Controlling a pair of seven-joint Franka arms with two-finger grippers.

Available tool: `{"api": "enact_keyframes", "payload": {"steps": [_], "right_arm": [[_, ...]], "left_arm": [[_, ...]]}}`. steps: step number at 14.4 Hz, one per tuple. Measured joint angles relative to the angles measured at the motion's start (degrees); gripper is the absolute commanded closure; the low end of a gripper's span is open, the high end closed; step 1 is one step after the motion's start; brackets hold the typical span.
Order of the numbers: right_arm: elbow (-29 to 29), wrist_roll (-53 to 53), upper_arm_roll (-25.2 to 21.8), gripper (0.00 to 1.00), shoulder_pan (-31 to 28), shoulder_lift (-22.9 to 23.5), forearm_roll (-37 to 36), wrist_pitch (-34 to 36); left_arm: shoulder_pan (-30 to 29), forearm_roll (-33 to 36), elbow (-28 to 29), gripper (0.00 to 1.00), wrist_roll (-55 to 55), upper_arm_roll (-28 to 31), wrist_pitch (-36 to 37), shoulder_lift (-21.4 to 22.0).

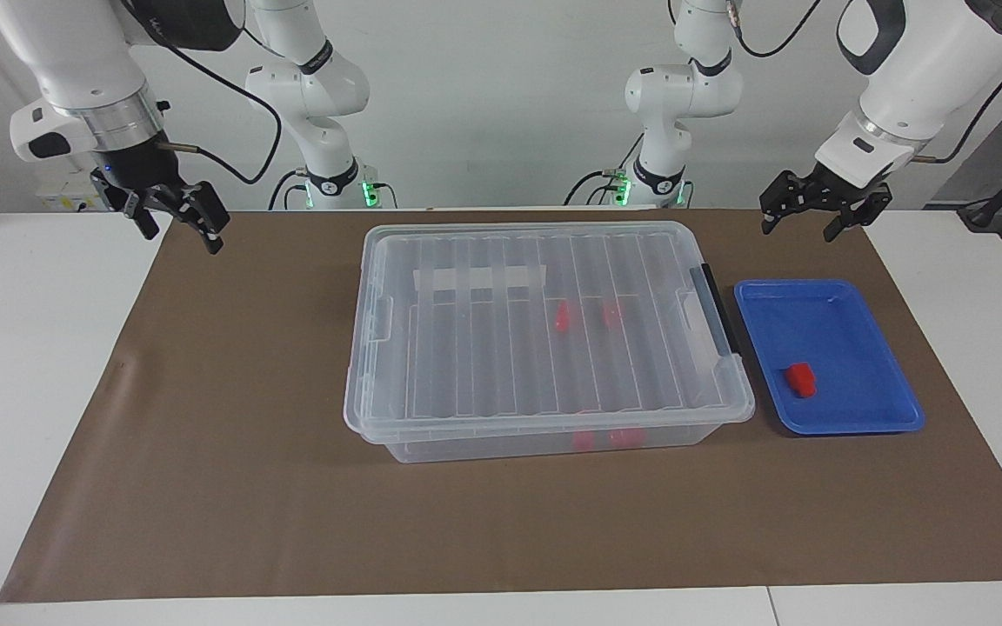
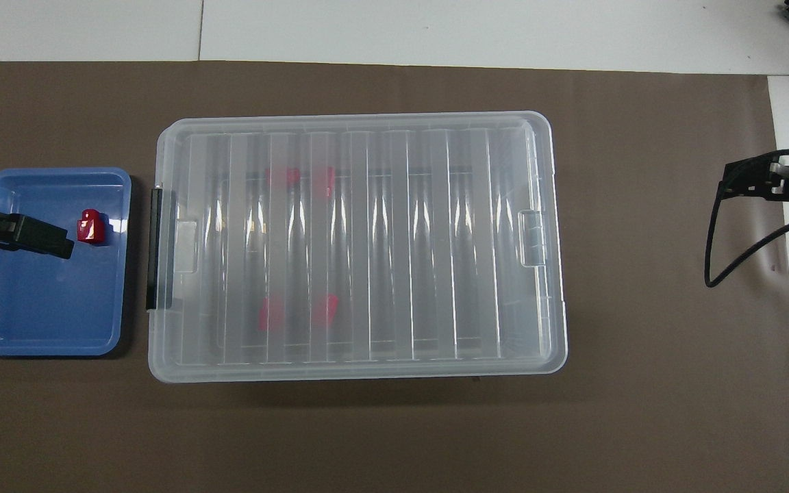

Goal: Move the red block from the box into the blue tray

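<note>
The box [image 1: 466, 348] stands mid-table with its ribbed clear lid on; it also shows in the overhead view [image 2: 401, 239]. Several red blocks show through it, such as one [image 1: 562, 316] under the lid and one [image 2: 271, 315] in the overhead view. The blue tray [image 1: 858, 417] lies beside the box toward the left arm's end. One red block [image 1: 801, 380] lies in it, also seen from overhead [image 2: 90, 227]. My left gripper [image 1: 801, 228] is open and empty, raised over the tray. My right gripper [image 1: 181, 236] is open and empty, raised over the mat's edge at the right arm's end.
A brown mat [image 1: 231, 435] covers the table under everything. The box has a black latch [image 1: 717, 304] on the side facing the tray and a white light reflection [image 1: 479, 278] on its lid. White tabletop [image 1: 23, 365] borders the mat.
</note>
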State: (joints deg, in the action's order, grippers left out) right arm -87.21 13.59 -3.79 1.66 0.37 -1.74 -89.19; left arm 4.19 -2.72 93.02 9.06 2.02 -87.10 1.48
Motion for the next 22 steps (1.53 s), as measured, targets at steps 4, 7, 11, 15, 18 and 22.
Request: {"api": "enact_keyframes", "payload": {"steps": [4,7,11,15,18,22], "right_arm": [[-0.3,-2.3,0.2,0.00,0.1,0.0,0.0,3.5],[-0.6,-2.5,0.2,0.00,0.1,-0.4,0.0,3.4],[-0.6,-2.5,0.2,0.00,0.1,-0.7,0.0,3.2],[-0.7,-2.5,0.3,0.00,0.1,-0.7,0.1,2.3],[-0.7,-2.5,1.1,0.00,-0.4,-0.7,0.1,2.3],[-0.7,-2.5,5.7,0.00,-4.6,-0.7,0.1,2.4]], "left_arm": [[0.0,0.0,0.0,0.00,0.0,0.0,0.0,0.0],[0.0,0.0,0.0,0.00,0.0,0.0,0.0,0.0],[0.0,0.0,0.0,0.00,0.0,0.0,0.0,0.0],[0.0,0.0,0.0,0.00,0.0,0.0,0.0,0.0],[0.0,0.0,0.0,0.00,0.0,0.0,0.0,0.0],[0.0,0.0,0.0,0.00,0.0,0.0,0.0,0.0]]}}
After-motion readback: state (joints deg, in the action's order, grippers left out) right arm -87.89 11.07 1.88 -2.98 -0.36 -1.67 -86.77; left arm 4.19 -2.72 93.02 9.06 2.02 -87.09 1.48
